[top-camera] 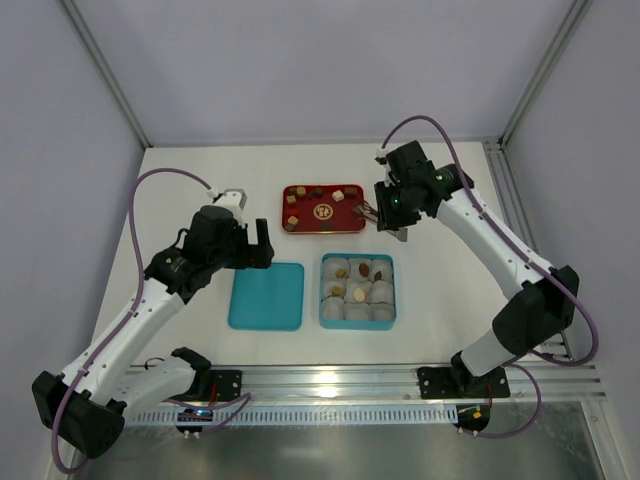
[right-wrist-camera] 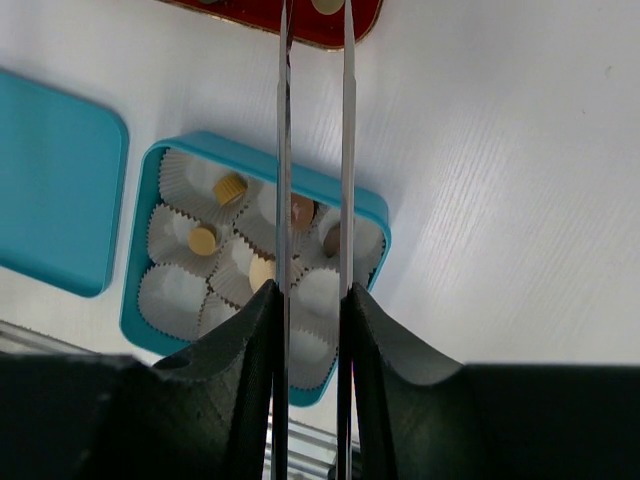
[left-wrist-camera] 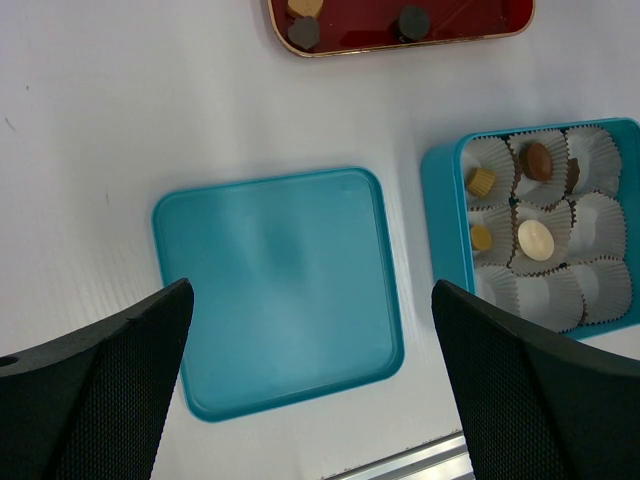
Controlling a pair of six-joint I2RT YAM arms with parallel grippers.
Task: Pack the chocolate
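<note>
White table surface (top-camera: 450, 200) inside a pale-walled enclosure with an aluminium frame; both arms work over it.

**1. Layout (top view)**
- Red tray (top-camera: 345, 220) sits at centre rear.
- Teal box (top-camera: 357, 325) lies at 6 o'clock from the tray, lined with nine white paper cups (left-wrist-camera: 600, 285).
- Teal lid (top-camera: 266, 295) lies flat at 9 o'clock from the box, just beside it and not touching.

**2. Task status**
- The chocolate (left-wrist-camera: 538, 160) is split between two places. Five pieces sit in cups in the rear and middle rows of the box. Several more lie on the tray, mostly along its 9 and 12 o'clock edges.
- Four cups show no piece, including the whole near row.
- Judged roughly half complete: the four empty cups are yet to be filled and the lid is not yet fitted.

**3. Grippers**
- Left gripper (left-wrist-camera: 312, 300): jaws spread fully, holding nothing, hovering above the lid.
- Right gripper (right-wrist-camera: 312, 292): clamped on metal tweezers (right-wrist-camera: 285, 150) at 3 o'clock from the tray, with the blade tips reaching over the tray's edge. A tan piece shows between the tips at the edge of the wrist view; whether it is pinched cannot be told.

**4. Markings**
- No legible text on the box, lid or cups.
- A round gold-and-white emblem (top-camera: 323, 211) marks the tray centre; its detail is too small to read.
</note>
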